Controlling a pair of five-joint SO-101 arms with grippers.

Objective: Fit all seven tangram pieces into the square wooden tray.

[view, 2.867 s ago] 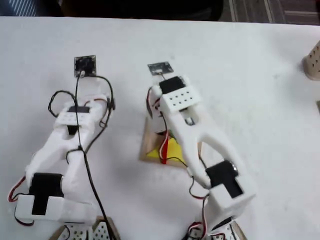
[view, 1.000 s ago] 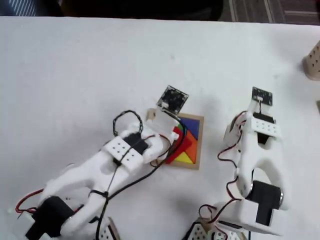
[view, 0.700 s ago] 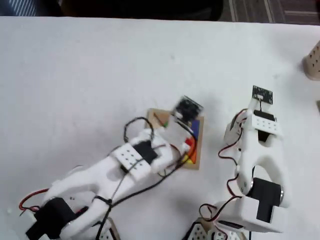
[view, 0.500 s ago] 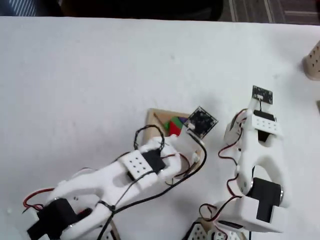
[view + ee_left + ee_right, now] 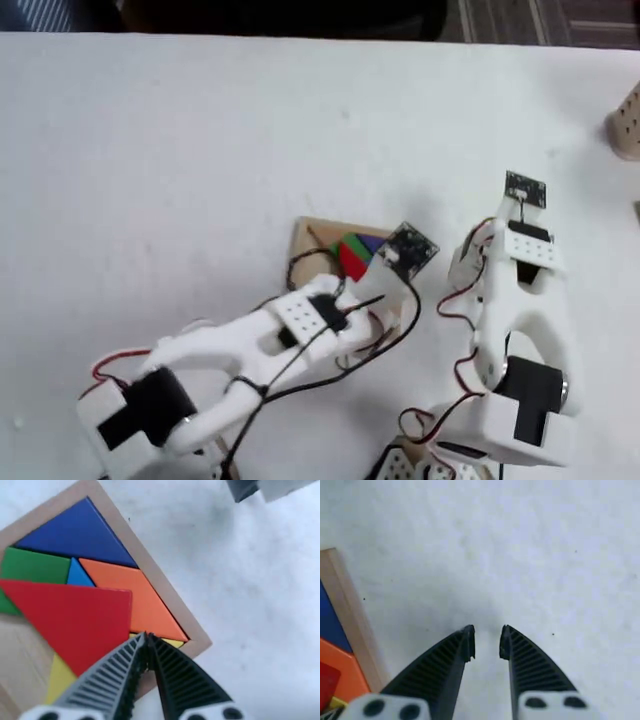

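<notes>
The left tool (image 5: 146,641), clenched on nothing, has been swung across the tray (image 5: 197,639), which is kept near the table's (image 5: 200,150) middle, to its rim facing the right tool (image 5: 486,642), left unmoved and slightly parted.

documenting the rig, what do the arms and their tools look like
The left arm and right arm are white plastic with black motor blocks, loose red and black cables, dark camera boards at the wrists. The left tool and right tool have black ribbed fingers.
</notes>
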